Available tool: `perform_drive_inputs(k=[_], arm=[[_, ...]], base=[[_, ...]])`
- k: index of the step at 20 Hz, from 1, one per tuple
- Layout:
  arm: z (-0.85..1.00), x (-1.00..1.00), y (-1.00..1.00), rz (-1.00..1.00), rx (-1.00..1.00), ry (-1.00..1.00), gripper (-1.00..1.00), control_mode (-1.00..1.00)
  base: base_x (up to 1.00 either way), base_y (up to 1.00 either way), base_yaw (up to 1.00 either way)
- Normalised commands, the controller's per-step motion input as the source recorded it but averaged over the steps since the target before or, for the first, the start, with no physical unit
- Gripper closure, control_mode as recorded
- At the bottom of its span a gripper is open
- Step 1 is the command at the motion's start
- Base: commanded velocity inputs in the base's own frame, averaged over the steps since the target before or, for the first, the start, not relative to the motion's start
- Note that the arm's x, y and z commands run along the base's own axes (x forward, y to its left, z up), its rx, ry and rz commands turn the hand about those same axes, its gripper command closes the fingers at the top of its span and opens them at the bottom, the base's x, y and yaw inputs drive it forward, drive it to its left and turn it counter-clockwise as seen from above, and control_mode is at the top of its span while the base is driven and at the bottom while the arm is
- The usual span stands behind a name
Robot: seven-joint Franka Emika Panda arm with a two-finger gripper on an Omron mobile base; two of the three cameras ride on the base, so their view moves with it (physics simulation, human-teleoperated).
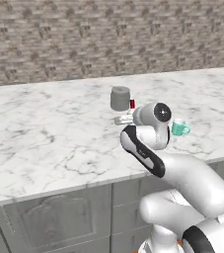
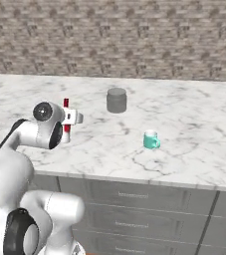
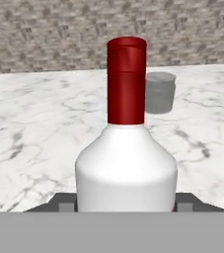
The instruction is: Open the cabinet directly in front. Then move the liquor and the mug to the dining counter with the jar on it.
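Inventory, as counted: one liquor bottle (image 3: 126, 163), white-bodied with a red cap and neck; one teal mug (image 2: 151, 140) with a white inside and one loop handle; one squat grey jar (image 2: 116, 100) with a slightly wider lid. That made three loose items in all. One marble-topped kitchen counter (image 1: 44, 138) with grey veins carried them. Below its top, the grey panelled base showed several drawer fronts, the exact number not readable. One brick wall stood behind. One robot arm was present, bearing one hand (image 2: 76, 117).
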Motion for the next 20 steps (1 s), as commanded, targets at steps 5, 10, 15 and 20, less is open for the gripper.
perform_drive_inputs(k=[5, 10, 15, 20], arm=[[-0.28, 1.0, 0.0, 0.0, 0.0, -0.1, 1.0, -1.0], [-0.27, 0.68, 0.0, 0.0, 0.0, -0.08, 1.0, -1.0], [-0.14, 0.02, 0.0, 0.0, 0.0, -0.06, 1.0, -1.0], [-0.05, 0.0, 0.0, 0.0, 0.0, -0.09, 1.0, -1.0]], base=[[0.0, 0.0, 0.0], [0.0, 0.0, 0.0], [0.0, 0.0, 0.0], [0.0, 0.0, 0.0]])
